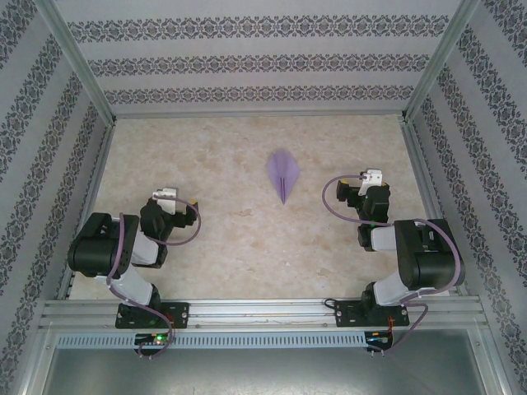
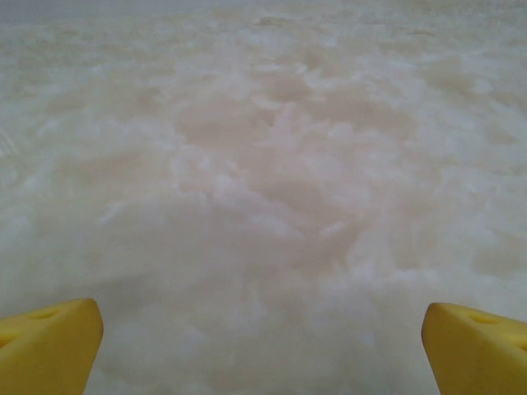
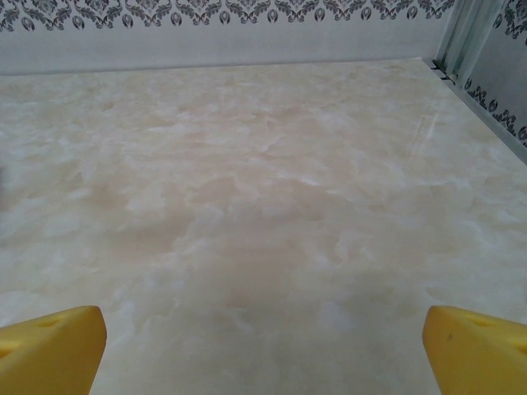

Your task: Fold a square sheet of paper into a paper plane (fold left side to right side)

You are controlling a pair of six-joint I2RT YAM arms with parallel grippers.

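Lavender paper plane [image 1: 282,174] lies on the table [image 1: 206,156], midway between side edges, nearer the far edge, tip pointing nearward. Left gripper [image 2: 263,350] and right gripper [image 3: 263,350] gape wide, both empty (low toward the side edges). Folding looks finished; likely nothing left to grasp.

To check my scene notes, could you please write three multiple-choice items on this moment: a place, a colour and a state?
1. Where is the paper plane? A. on the table, out in the middle; B. in a gripper; C. against the far wall.
2. What colour is it? A. yellow; B. white; C. lavender.
3. How are the left gripper and right gripper? A. both shut; B. both open, empty; C. one holding paper.
Answers: 1 A, it lies mid-table; 2 C, pale purple paper; 3 B, yellow fingers wide apart over bare table.
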